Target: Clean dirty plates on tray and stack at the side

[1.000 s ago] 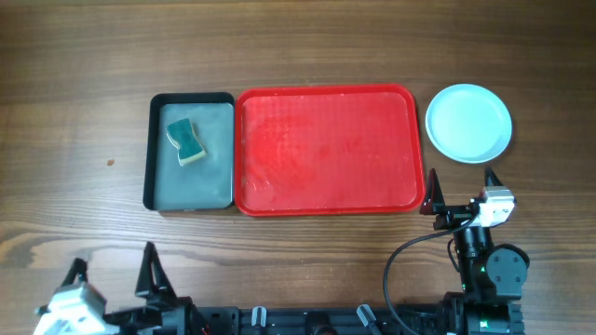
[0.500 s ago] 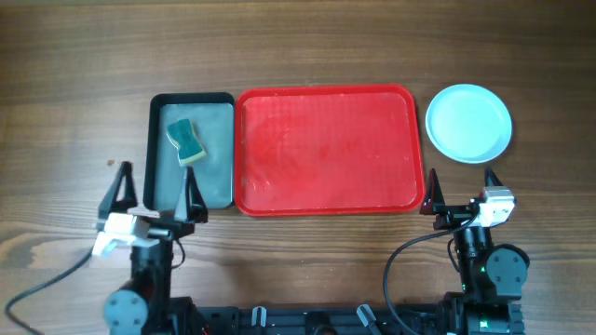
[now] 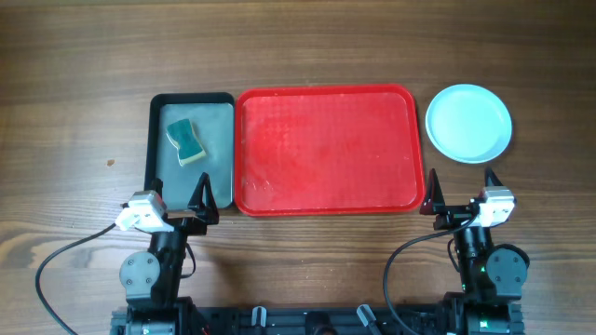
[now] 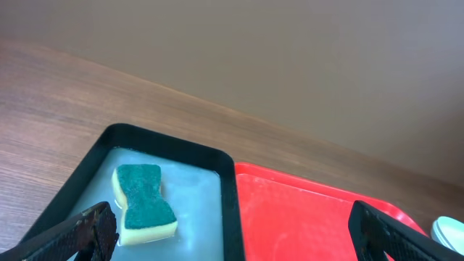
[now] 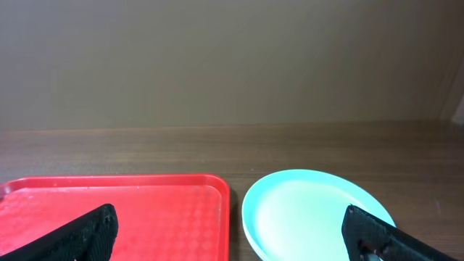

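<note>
Left arm: it has just swung in from the frame's lower-left corner. The left gripper [image 3: 177, 205] now sits just off the red tray's [image 3: 326, 149] near-left corner, fingers spread wide and holding nothing.
Right arm: it hasn't budged. The right gripper [image 3: 461, 191] waits off the tray's near-right corner, also gaping and empty.
Plates: a pale aqua plate [image 3: 468, 123] lies just right of the tray's far-right corner. Can't tell if others lie beneath it.
Tray: bare, no plate on it.
Sponge [image 3: 186, 141]: it rests in the black tray [image 3: 151, 149] just left of the red tray.
Read: the cleaning looks done, and the arms seem to be settling into matching rest poses.

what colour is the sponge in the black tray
The sponge has a dark green scrub top over a pale yellow base, seen best in the left wrist view.
</note>
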